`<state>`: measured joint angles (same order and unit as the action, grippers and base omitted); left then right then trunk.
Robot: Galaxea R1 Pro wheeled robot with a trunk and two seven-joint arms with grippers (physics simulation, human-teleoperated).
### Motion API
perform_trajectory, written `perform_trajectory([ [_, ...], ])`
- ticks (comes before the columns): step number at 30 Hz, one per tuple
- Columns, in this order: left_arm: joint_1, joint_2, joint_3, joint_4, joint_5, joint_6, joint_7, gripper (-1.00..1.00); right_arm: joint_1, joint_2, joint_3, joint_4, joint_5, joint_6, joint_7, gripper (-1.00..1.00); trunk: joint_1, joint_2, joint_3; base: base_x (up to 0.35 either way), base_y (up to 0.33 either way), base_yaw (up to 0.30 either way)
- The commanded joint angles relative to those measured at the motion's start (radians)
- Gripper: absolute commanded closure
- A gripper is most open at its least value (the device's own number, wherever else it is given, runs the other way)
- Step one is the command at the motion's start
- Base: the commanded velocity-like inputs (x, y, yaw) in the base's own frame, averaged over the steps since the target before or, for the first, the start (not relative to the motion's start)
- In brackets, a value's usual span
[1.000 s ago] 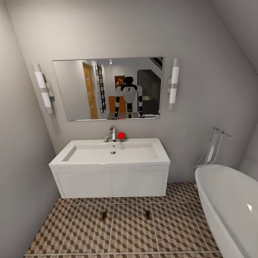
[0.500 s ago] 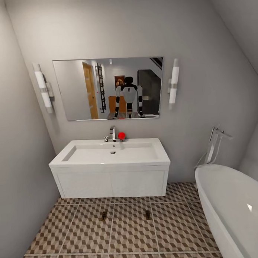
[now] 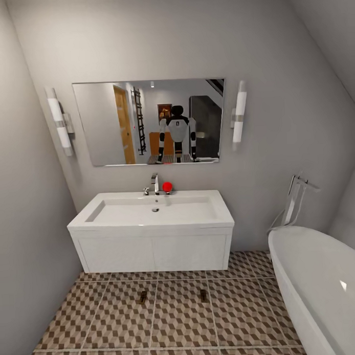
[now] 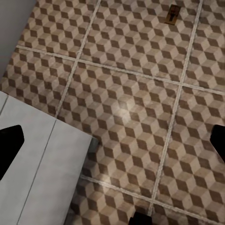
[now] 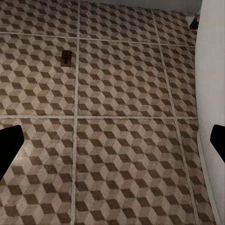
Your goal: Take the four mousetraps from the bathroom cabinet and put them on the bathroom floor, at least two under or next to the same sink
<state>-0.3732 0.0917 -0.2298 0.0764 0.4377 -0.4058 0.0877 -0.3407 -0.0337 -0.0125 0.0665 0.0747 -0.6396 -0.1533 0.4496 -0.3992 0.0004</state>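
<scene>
Mousetraps (image 3: 143, 297) (image 3: 203, 295) lengthwise toward bathroom sink (image 3: 153, 211)

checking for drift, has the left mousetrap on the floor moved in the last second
No. The left mousetrap lies on the same tile, just left of the same grout line in front of the vanity, as before.

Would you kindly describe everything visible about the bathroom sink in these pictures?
The sink is a wide, white, shallow rectangular basin with a glossy, ceramic-looking surface and a small round drain at its middle. A chrome faucet stands upright at its back edge, with a small red ball beside it. The basin tops a white vanity against the grey wall, below a mirror. Two mousetraps lie on the tiled floor in front of it, apart from it.
</scene>
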Motion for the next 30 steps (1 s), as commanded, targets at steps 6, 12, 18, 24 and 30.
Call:
perform_trajectory([
  [6, -0.001, -0.007, -0.009, 0.003, 0.004, -0.004, 0.003, -1.0, -0.001, 0.0, -0.001, 0.004, 0.008, -0.005, -0.006, -1.0, 0.0, -0.001, 0.0, 0.0, 0.0, -0.058],
  [12, -0.001, -0.015, -0.009, 0.003, 0.004, -0.003, 0.005, -1.0, -0.001, 0.0, -0.001, 0.004, 0.008, -0.005, -0.006, -1.0, 0.0, -0.001, 0.0, 0.0, 0.0, -0.206],
  [18, 0.0, -0.018, -0.008, 0.004, 0.004, -0.002, 0.009, -1.0, -0.001, 0.0, -0.001, 0.004, 0.009, -0.005, -0.006, -1.0, 0.0, -0.001, 0.0, 0.0, 0.0, -0.251],
  [24, 0.001, -0.019, -0.008, 0.005, 0.004, -0.004, 0.011, -1.0, -0.001, 0.0, -0.001, 0.004, 0.009, -0.005, -0.006, -1.0, 0.0, -0.001, 0.0, 0.0, 0.0, -0.261],
  [30, 0.002, -0.019, -0.008, 0.004, 0.004, -0.005, 0.005, -1.0, -0.001, 0.0, -0.001, 0.004, 0.01, -0.005, -0.006, -1.0, 0.0, -0.001, 0.0, 0.0, 0.0, -0.264],
])
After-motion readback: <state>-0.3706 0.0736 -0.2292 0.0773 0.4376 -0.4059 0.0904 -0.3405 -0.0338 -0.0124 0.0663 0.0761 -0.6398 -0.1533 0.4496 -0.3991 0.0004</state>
